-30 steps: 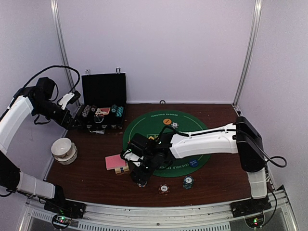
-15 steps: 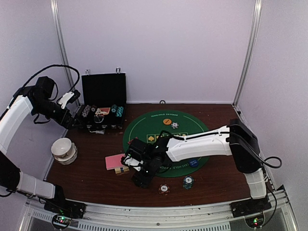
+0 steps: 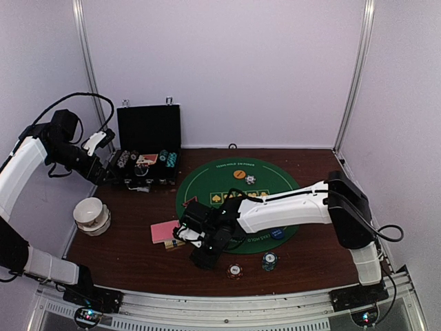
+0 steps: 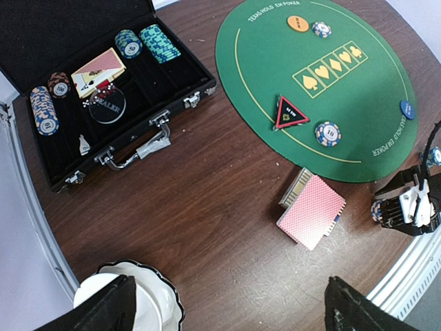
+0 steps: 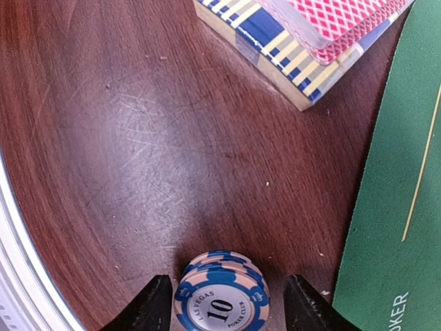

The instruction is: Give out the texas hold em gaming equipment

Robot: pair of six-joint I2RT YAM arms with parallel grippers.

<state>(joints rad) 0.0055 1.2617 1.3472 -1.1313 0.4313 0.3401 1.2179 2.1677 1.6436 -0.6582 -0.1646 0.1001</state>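
Observation:
A small stack of blue-and-cream "10" poker chips (image 5: 222, 295) stands on the brown table between the fingers of my right gripper (image 5: 227, 307). The jaws are open, with a gap on each side of the stack. In the top view this gripper (image 3: 202, 258) is low at the table's front, just right of the pink-backed card deck (image 3: 165, 232). The deck also shows in the right wrist view (image 5: 331, 21) and the left wrist view (image 4: 311, 209). My left gripper (image 4: 227, 310) is open and empty, high above the table's left side (image 3: 96, 145).
The green round mat (image 3: 207, 181) holds an orange button (image 4: 297, 23), a small chip (image 4: 320, 29), a red-edged triangle marker (image 4: 291, 112), a chip stack (image 4: 327, 133) and a blue button (image 4: 408, 109). Two chip stacks (image 3: 235, 270) (image 3: 269, 261) stand near the front edge. The open black case (image 4: 169, 103) is at back left, and a white bowl (image 3: 91, 212) at left.
My right arm has shifted a little lower and to the left, with its gripper staying low by the deck. The left arm has not moved.

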